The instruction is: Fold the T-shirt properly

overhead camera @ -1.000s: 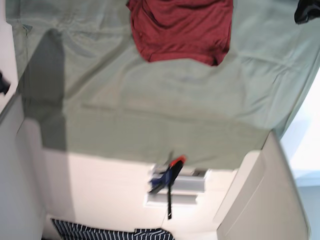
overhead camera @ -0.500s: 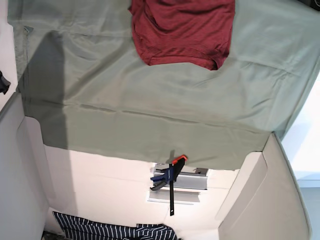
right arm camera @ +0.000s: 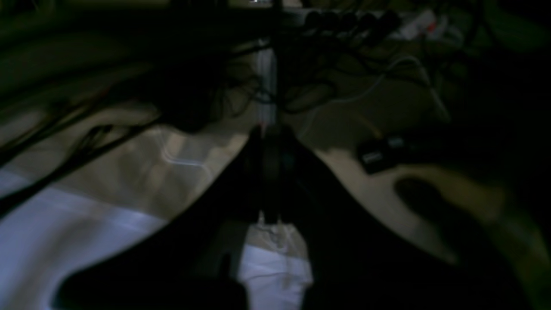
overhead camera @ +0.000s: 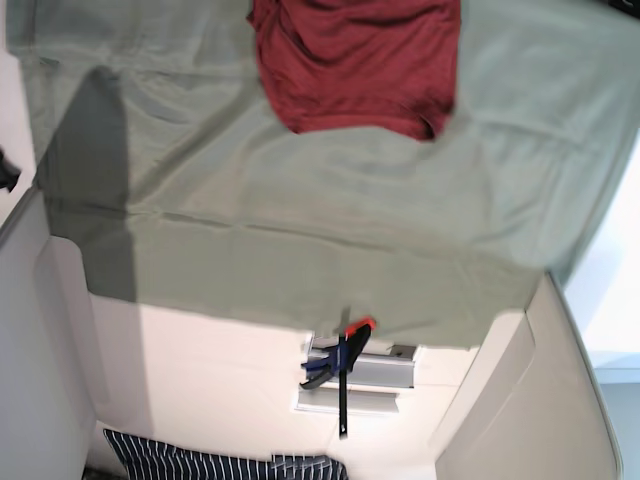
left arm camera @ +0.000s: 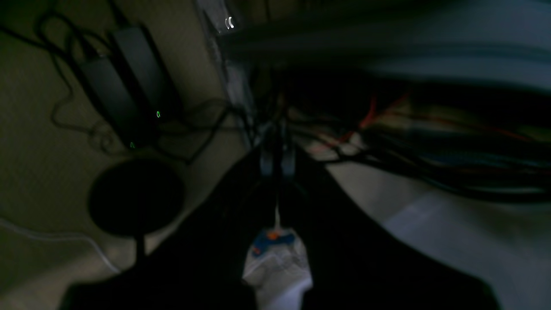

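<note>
Red T-shirt (overhead camera: 355,70) on green cloth (overhead camera: 300,220); left claw (left arm camera: 277,161), right claw (right arm camera: 271,172) seemingly closed.

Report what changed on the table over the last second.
The dark shape in the top right corner, likely the right arm, withdrew past the top edge; only a sliver remains. Nothing was gripped or released in view. The red T-shirt, green cloth, clamp and striped cloth stayed put.

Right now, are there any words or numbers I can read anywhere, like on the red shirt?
No text can be read anywhere.
Red T-shirt: no print showing.
Green cloth: plain.
Black box in the right wrist view: it has a pale label, too dark and blurred to read.
</note>
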Controlling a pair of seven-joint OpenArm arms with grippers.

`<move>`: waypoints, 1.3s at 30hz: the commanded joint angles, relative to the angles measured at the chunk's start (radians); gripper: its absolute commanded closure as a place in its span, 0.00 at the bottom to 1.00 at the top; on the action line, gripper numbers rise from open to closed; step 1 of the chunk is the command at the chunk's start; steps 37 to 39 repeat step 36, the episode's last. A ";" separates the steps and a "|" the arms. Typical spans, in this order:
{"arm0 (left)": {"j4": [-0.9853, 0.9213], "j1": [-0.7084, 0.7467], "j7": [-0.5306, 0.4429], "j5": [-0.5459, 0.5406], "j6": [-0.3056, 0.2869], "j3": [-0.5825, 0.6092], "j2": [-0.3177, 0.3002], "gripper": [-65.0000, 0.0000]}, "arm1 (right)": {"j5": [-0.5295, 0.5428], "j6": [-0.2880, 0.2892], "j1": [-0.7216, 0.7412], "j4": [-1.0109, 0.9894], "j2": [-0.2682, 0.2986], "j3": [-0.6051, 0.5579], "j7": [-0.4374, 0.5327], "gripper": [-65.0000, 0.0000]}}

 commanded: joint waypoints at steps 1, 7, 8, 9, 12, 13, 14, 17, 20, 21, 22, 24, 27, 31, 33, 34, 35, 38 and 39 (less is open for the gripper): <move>-0.026 -0.017 -0.009 0.023 -0.012 0.005 0.004 1.00 | 0.002 0.004 0.030 -0.077 0.005 -0.001 0.023 1.00; -0.201 -0.142 -0.009 0.111 0.176 0.006 0.098 1.00 | -0.093 0.004 0.288 -0.608 -0.006 -0.047 0.185 1.00; -0.226 -0.161 -0.009 0.124 0.251 0.006 0.115 1.00 | -0.127 0.004 0.328 -0.676 -0.011 -0.062 0.205 1.00; -0.251 -0.181 -0.009 0.139 0.315 0.006 0.130 1.00 | -0.158 0.003 0.364 -0.735 -0.018 -0.080 0.224 1.00; -0.313 -0.233 -0.008 0.166 0.433 0.005 0.170 1.00 | -0.222 0.003 0.444 -0.848 -0.048 -0.155 0.248 1.00; -0.329 -0.248 -0.004 0.172 0.460 0.005 0.182 1.00 | -0.240 0.004 0.461 -0.864 -0.059 -0.187 0.249 1.00; -0.342 -0.262 0.009 0.177 0.486 0.005 0.194 1.00 | -0.256 0.004 0.474 -0.872 -0.071 -0.219 0.249 1.00; -0.357 -0.293 0.084 0.179 0.562 0.005 0.232 1.00 | -0.293 0.001 0.496 -0.872 -0.097 -0.319 0.248 1.00; -0.357 -0.301 0.120 0.179 0.619 0.005 0.263 1.00 | -0.302 -0.032 0.507 -0.872 -0.114 -0.402 0.248 1.00; -0.357 -0.301 0.120 0.179 0.632 0.005 0.273 1.00 | -0.302 -0.063 0.509 -0.872 -0.119 -0.423 0.248 1.00; -0.357 -0.301 0.120 0.179 0.646 0.005 0.280 1.00 | -0.302 -0.110 0.509 -0.872 -0.124 -0.440 0.245 1.00; -0.357 -0.301 0.120 0.178 0.665 0.005 0.289 1.00 | -0.301 -0.243 0.517 -0.872 -0.132 -0.463 0.227 1.00; -0.357 -0.301 0.120 0.178 0.663 0.005 0.301 1.00 | -0.217 -0.406 0.541 -0.872 -0.130 -0.471 0.192 1.00; -0.355 -0.301 0.119 0.178 0.660 0.005 0.319 1.00 | 0.015 -0.466 0.562 -0.872 -0.116 -0.467 0.187 1.00; -0.355 -0.301 0.118 0.178 0.659 0.005 0.334 1.00 | 0.032 -0.466 0.564 -0.870 -0.119 -0.465 0.187 1.00; -0.355 -0.301 0.110 0.178 0.659 0.005 0.339 1.00 | 0.032 -0.465 0.564 -0.867 -0.120 -0.465 0.188 1.00; -0.355 -0.301 0.100 0.178 0.658 0.005 0.343 1.00 | 0.032 -0.465 0.564 -0.866 -0.122 -0.465 0.189 1.00; -0.355 -0.301 0.095 0.178 0.657 0.005 0.349 1.00 | 0.033 -0.465 0.563 -0.866 -0.124 -0.465 0.189 1.00; -0.355 -0.301 0.095 0.178 0.657 0.005 0.349 1.00 | 0.033 -0.465 0.563 -0.866 -0.124 -0.465 0.189 1.00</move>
